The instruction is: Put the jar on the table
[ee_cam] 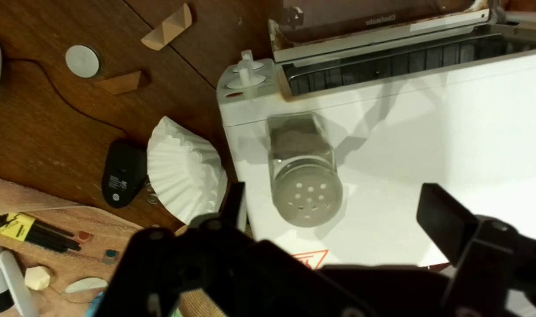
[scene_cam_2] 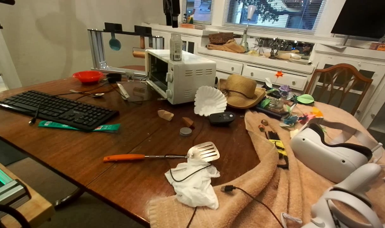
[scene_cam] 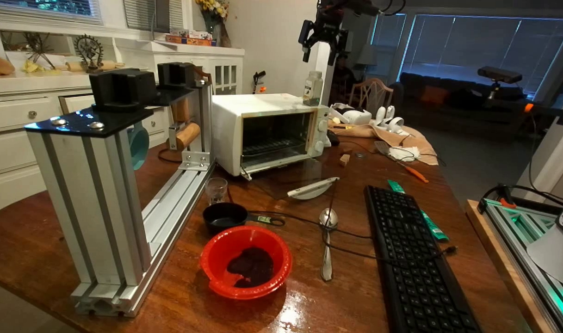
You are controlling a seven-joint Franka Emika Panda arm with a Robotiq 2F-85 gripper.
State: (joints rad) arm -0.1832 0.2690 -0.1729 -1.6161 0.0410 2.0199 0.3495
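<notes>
The jar (scene_cam: pixel 313 87) is a clear, squarish shaker jar with a holed lid. It stands upright on top of the white toaster oven (scene_cam: pixel 262 102), near its control-side edge. It shows also in an exterior view (scene_cam_2: pixel 176 47) and, seen from above, in the wrist view (ee_cam: pixel 306 193). The table (scene_cam: pixel 350 300) is the glossy reddish-brown top under the oven; it also shows in an exterior view (scene_cam_2: pixel 65 148). My gripper (scene_cam: pixel 318 59) is open and empty above the jar, apart from it. In the wrist view the fingers (ee_cam: pixel 334 189) are wide apart, the jar's lid nearer the left finger.
The oven's glass door hangs open over the table. A metal frame (scene_cam: pixel 110 194), red bowl (scene_cam: pixel 246 261), black pan (scene_cam: pixel 223 216), spoon (scene_cam: pixel 327 240) and keyboard (scene_cam: pixel 415 254) lie around. Coffee filters (scene_cam_2: pixel 210 100), a hat (scene_cam_2: pixel 238 90), wood blocks (scene_cam_2: pixel 165 115) and a spatula (scene_cam_2: pixel 126 157) are near.
</notes>
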